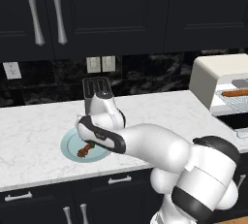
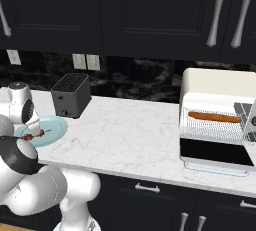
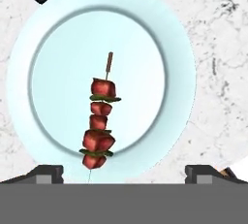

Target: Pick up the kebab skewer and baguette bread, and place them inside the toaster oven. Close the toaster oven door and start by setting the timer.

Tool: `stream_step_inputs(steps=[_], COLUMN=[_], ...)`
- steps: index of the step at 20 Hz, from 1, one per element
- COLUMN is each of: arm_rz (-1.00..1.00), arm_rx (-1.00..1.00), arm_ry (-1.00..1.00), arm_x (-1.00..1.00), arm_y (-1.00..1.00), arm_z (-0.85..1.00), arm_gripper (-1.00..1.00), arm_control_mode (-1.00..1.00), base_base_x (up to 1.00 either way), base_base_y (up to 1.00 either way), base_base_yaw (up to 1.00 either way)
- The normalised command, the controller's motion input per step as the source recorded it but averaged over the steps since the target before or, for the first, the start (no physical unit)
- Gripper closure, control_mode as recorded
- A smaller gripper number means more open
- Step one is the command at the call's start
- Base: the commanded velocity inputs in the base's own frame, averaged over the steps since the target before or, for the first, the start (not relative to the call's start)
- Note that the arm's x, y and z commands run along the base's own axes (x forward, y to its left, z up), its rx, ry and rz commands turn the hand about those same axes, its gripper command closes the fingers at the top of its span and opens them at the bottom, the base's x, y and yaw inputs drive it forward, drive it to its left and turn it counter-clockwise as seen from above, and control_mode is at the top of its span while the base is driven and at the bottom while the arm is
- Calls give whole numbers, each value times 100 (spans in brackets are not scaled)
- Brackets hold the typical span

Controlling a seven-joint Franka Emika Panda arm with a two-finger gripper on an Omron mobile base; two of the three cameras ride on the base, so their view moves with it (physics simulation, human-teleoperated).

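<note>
The kebab skewer [image 3: 100, 126], a thin stick with red and dark chunks, lies on a pale blue plate [image 3: 24, 72]. My gripper [image 3: 124, 172] hangs open above it, one fingertip on each side of the skewer's lower end, and nothing is held. From the base views, the skewer [image 1: 86, 150] [image 2: 35, 135] shows beside my wrist. The baguette bread [image 2: 215, 117] [image 1: 235, 93] rests on the wire rack inside the cream toaster oven [image 2: 220, 82] [image 1: 218, 70]. The toaster oven door [image 2: 215, 152] is folded down and open.
A dark grey slot toaster [image 1: 97, 89] [image 2: 71, 95] stands just behind the plate [image 1: 72, 143] [image 2: 52, 125], against the black backsplash. White marble counter [image 2: 130, 130] stretches between plate and oven. Dark cabinets hang overhead.
</note>
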Motion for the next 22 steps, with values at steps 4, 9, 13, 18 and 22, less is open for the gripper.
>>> stream_step_inputs(steps=[4, 9, 13, 18, 22], arm_rz=[0, 0, 0, 0, -1], arm_rx=[0, 0, 0, 0, 0], arm_ry=[1, 0, 0, 0, 0], arm_x=[28, 15, 15, 6, 18], arm_y=[21, 3, 1, 9, 17], arm_z=[-21, -41, -47, -27, -8], arm_gripper=[-100, -100, -100, -100, -100], arm_control_mode=[-100, -100, -100, -100, -100], base_base_x=[0, 0, 0, 0, 0], base_base_y=[0, 0, 0, 0, 0], base_base_yaw=[0, 0, 0, 0, 0])
